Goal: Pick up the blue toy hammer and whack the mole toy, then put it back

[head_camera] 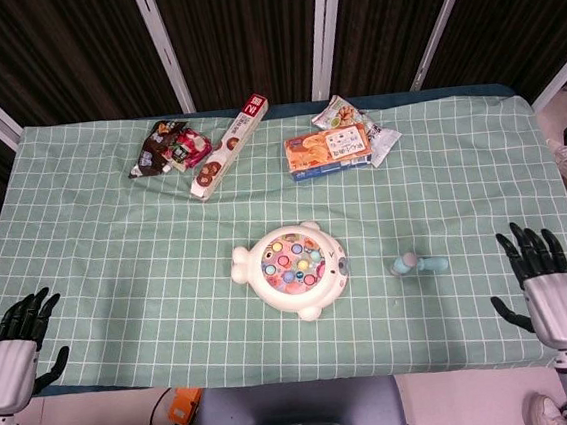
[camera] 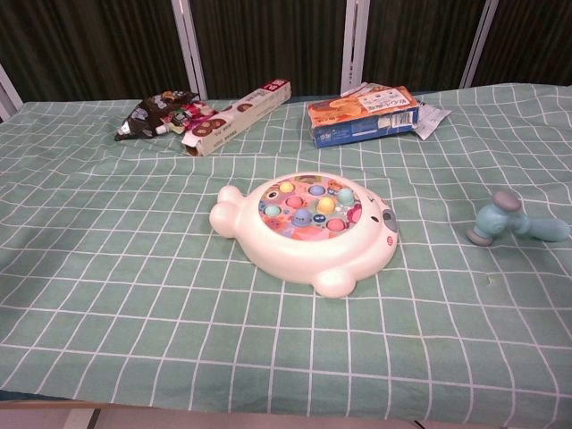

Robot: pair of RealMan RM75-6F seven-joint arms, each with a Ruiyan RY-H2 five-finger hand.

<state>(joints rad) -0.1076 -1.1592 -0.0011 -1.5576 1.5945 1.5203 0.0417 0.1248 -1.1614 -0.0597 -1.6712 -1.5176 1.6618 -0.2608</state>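
The right hand (head_camera: 545, 283) hangs at the counter's near right edge, fingers spread wide, holding nothing, well apart from the hammer (head_camera: 417, 264). The left hand (head_camera: 13, 344) sits at the near left corner, fingers likewise apart and empty. The hammer lies flat on the checked cloth (head_camera: 116, 249), just right of the mole toy (head_camera: 292, 268), its head toward the toy. At the far side lie a snack bag (head_camera: 169, 148), a long box (head_camera: 228, 148) and an orange box (head_camera: 329, 152).
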